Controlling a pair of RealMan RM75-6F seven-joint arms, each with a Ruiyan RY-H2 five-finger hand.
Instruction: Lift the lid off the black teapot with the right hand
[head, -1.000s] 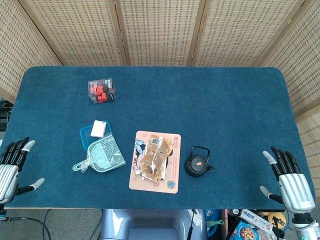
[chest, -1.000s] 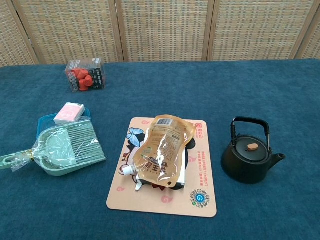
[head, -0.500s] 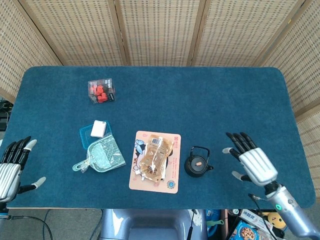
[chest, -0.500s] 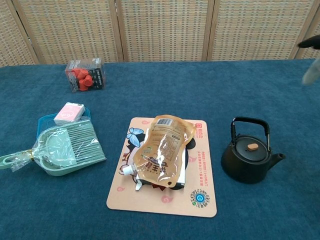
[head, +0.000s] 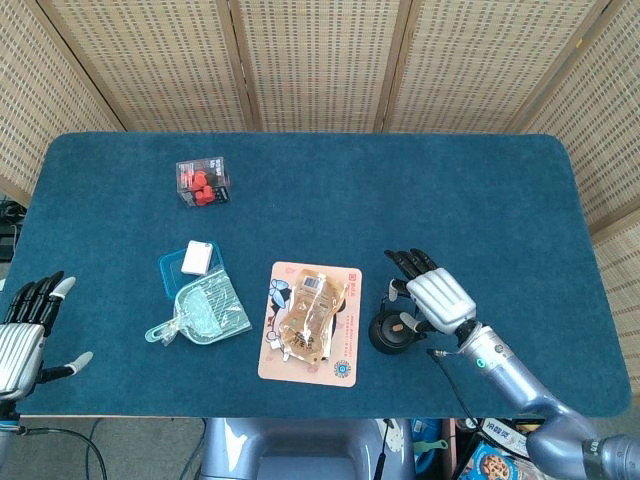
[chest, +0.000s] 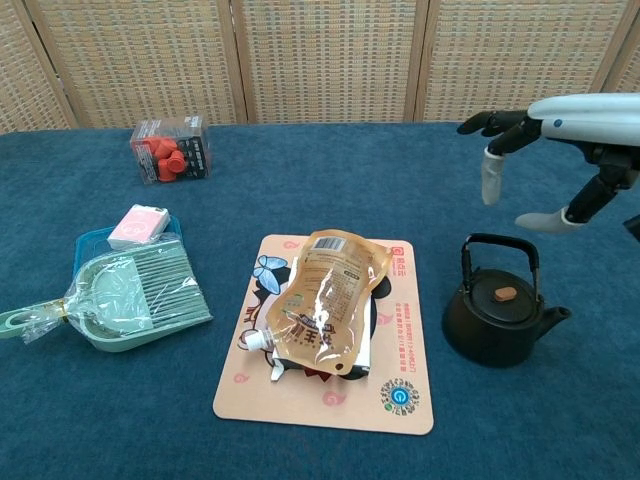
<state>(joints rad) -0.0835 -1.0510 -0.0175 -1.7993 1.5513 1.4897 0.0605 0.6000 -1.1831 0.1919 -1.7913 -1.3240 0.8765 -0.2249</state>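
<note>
Black teapot (chest: 497, 316) stood on the blue cloth near the front edge, just right of the printed board (chest: 400, 395) carrying the gold-brown pouch (chest: 325, 300); lid (chest: 503, 301) seated, small tan knob (chest: 506, 294) on top, wire handle (chest: 500, 243) upright over it. Right hand (chest: 560, 130) hovered above the pot, fingers spread wide, holding nothing, clear of the handle; left hand (head: 22, 335) hung open above the left table edge. Judged best approach: descend beside the handle arch, pinch the knob only, lift straight up so the pot does not tip or slide.
</note>
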